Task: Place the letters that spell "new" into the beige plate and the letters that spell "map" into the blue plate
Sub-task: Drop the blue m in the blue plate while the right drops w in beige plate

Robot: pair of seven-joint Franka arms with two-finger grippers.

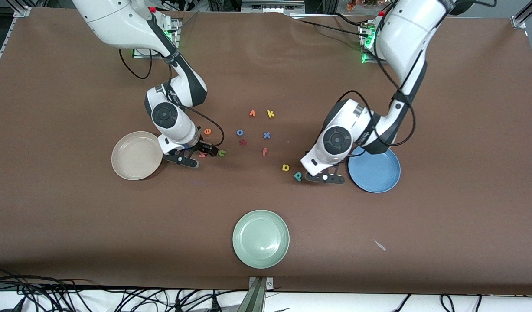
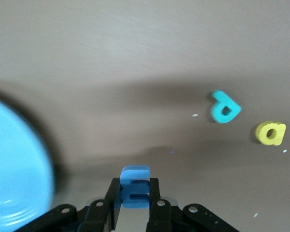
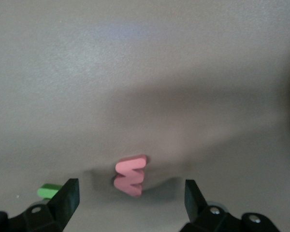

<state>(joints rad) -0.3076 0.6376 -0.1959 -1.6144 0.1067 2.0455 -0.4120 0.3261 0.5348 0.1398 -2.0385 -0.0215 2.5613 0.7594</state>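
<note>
Two grippers are low at the brown table. The left gripper [image 2: 134,203] has its fingers closed on the small violet-blue foam letter m [image 2: 134,188], just beside the round mid-blue plate [image 1: 378,173]. The teal foam letter p [image 1: 298,176] and the yellow foam letter a [image 1: 285,167] lie near it on the table. The right gripper [image 3: 131,195] has its fingers wide apart around the pinkish-red foam letter w [image 3: 130,175], without touching it, beside the round cream-beige plate [image 1: 133,158]. The green foam letter n [image 1: 222,152] and the orange foam letter e [image 1: 207,131] lie near. Both plates hold no letters.
</note>
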